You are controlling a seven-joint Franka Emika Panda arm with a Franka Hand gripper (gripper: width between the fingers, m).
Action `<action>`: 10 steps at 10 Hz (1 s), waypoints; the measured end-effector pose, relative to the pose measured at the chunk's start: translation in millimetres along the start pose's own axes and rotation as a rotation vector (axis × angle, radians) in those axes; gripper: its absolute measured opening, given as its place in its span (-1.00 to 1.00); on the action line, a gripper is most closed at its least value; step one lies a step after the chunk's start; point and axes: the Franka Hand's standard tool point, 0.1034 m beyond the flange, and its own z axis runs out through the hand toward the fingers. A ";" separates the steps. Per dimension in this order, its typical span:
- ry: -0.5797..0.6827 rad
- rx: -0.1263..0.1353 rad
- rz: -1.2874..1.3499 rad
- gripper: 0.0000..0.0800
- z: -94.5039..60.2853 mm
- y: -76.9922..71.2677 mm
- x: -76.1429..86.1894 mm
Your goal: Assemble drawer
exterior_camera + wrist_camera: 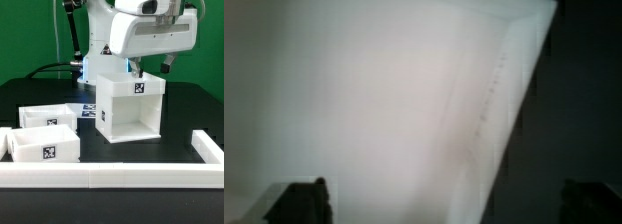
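The tall open-fronted white housing (128, 105) stands upright at the table's middle, with a tag on its front top edge. Two shallow white trays lie at the exterior view's left, one further back (45, 117) and one nearer (45, 147). My gripper (131, 68) hangs right over the housing's back top edge, its left tip hidden behind the wall. In the wrist view the housing's white wall (367, 100) fills most of the picture, blurred and very close. The gripper (446, 202) is open, and its dark fingertips (304, 200) stand wide apart at either side of the wall's edge.
A long white rail (110, 178) borders the table's front and turns back at the exterior view's right (208, 150). A flat white marker board (88, 112) lies between the far tray and the housing. Black cables run behind the arm's base (60, 68).
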 end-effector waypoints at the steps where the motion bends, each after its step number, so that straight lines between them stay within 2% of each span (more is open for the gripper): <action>1: 0.001 0.000 -0.001 0.62 1.4 -0.5 -1.1; 3: 0.007 -0.002 -0.001 0.62 2.9 -0.5 -0.8; 4: 0.003 0.001 -0.001 0.26 6.4 -1.7 -2.5; 5: -0.001 0.004 -0.002 0.26 8.3 -2.3 -3.3; 7: 0.002 0.007 -0.002 -0.50 15.0 -3.0 -4.1; 8: -0.001 0.009 -0.002 -0.50 17.1 -3.6 -4.8; 9: -0.002 0.009 -0.002 -0.83 17.0 -3.2 -4.9; 10: 0.003 0.008 -0.006 -0.90 16.5 -2.2 -4.2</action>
